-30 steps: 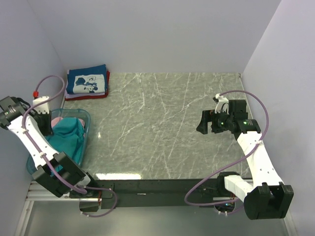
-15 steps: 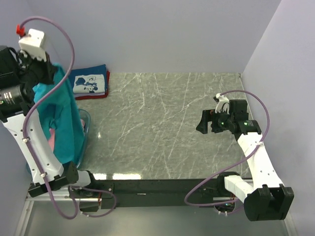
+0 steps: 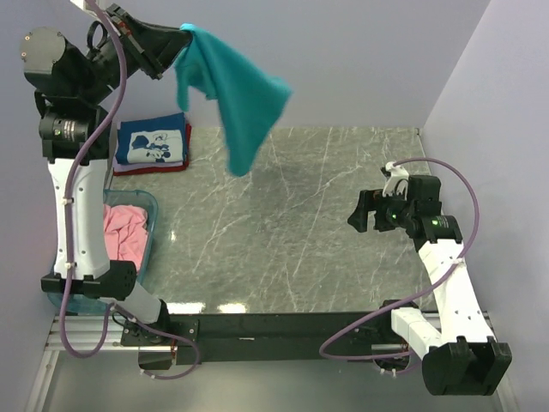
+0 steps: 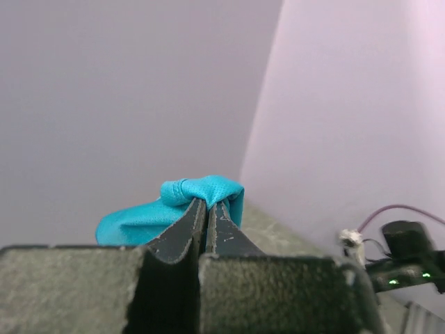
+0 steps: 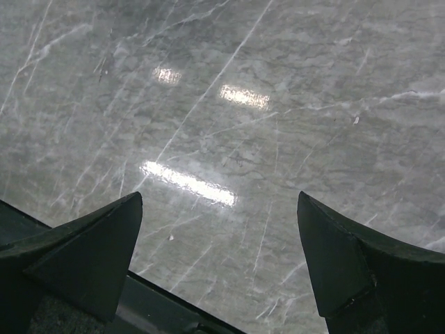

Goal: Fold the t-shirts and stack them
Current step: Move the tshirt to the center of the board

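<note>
Teal t-shirt (image 3: 236,103): hangs in the air over the far-left part of the table (image 3: 283,232), roughly 11 o'clock from its centre in the top view. It is caught by one bunched edge and drapes freely. Its lowest tip looks to be above the marble (whether any gap is left there I cannot tell).

Left gripper (image 3: 182,34): clamped shut on a small fold of the teal cloth. In the wrist view the fingers press together and fabric bulges past their tips. It is held high, probably so the shirt clears the basket and falls open under its own weight.

Navy t-shirt (image 3: 153,143): folded, white print up, lying on the folded red t-shirt (image 3: 185,160) at about 10 o'clock, close to the back wall (image 3: 343,60). The stack likely sits in that corner to leave the middle for folding.

Pink t-shirt (image 3: 124,233): crumpled inside the basket (image 3: 154,225) at 8 o'clock, not yet folded.

Right gripper (image 3: 358,213): jaws spread wide, holding nothing. It hovers over bare marble at 3 o'clock and faces 9 o'clock, well apart from the teal cloth. It is probably waiting to take a second corner.

Step in hand: carrying the teal shirt toward the open middle to lay it flat, as I judge it.

Risk: a one-point pinch lets the cloth twist, so it may land bunched.
</note>
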Controlling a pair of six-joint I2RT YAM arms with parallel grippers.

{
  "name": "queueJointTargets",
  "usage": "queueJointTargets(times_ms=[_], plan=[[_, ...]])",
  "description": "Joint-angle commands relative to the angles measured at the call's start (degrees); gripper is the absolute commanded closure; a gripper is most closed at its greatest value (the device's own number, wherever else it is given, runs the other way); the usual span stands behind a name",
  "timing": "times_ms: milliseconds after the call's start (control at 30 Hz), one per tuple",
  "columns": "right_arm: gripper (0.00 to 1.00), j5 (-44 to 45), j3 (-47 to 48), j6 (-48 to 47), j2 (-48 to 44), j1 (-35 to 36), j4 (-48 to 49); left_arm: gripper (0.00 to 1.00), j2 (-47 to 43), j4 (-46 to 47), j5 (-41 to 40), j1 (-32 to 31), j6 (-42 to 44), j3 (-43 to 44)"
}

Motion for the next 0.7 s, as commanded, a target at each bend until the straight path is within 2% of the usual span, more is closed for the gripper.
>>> queueJointTargets(times_ms=[0,33,133,167,200,233,267,300,333,367,400,433,467,500,533,633,667], plan=[[0.02,0.5,3.2,-0.4,-1.4,-0.6,1.4,0.99,-0.9,16.4,8.0,-0.1,-13.4,-2.4],[0.02,0.6,3.5,-0.8,-1.6,-0.6,1.2,0.99,-1.6,15.3,9.9,0.2,-12.2,-4.1],[0.02,0.2,4.5,-2.3,-2.1,-0.6,0.0,0.97,-8.0,10.0,19.5,3.1,-4.8,-17.7],[0.02,0.2,5.3,-2.7,-1.8,-0.6,-0.2,0.89,-11.7,7.1,21.6,4.1,3.0,-26.7],[0.02,0.2,5.9,-3.9,-1.2,-0.6,-1.2,0.81,-13.4,1.4,23.2,6.3,9.2,-30.8],[0.02,0.6,6.6,-4.4,-0.8,-0.7,-1.9,0.58,-14.9,-10.1,21.7,7.4,15.5,-38.5],[0.02,1.2,8.0,-4.9,-0.5,-0.7,-2.5,0.49,-17.4,-15.8,19.8,8.6,21.2,-42.6],[0.02,1.5,8.7,-6.5,0.4,-0.7,-3.9,0.43,-18.3,-20.1,18.9,12.9,33.6,-46.8],[0.02,2.3,9.3,-7.4,0.6,-0.7,-4.6,0.34,-19.0,-26.4,18.6,16.1,39.0,-54.5],[0.02,2.7,9.9,-8.3,0.8,-0.7,-5.1,0.31,-19.7,-29.0,19.1,19.7,43.5,-57.7],[0.02,2.6,10.1,-10.2,1.3,-0.7,-6.2,0.29,-19.4,-32.6,19.4,25.9,56.0,-59.8],[0.02,2.4,10.6,-11.7,2.5,-0.6,-7.8,0.21,-18.0,-41.6,17.7,27.7,69.1,-61.3],[0.02,2.2,11.0,-11.7,2.5,-0.6,-7.8,0.17,-17.3,-44.5,16.7,27.7,69.3,-61.7],[0.02,2.0,11.2,-12.8,4.4,-0.6,-9.4,0.13,-16.8,-47.1,15.5,27.9,77.5,-62.1],[0.02,1.7,11.6,-13.4,5.9,-0.5,-10.0,0.11,-16.4,-48.7,14.7,27.9,80.6,-63.1],[0.02,0.9,14.5,-14.1,13.1,-0.5,-10.9,0.11,-15.7,-43.8,13.6,26.1,78.2,-65.7],[0.02,0.5,15.4,-14.0,15.0,-0.4,-11.0,0.12,-15.2,-41.5,12.0,23.7,74.8,-66.5]])
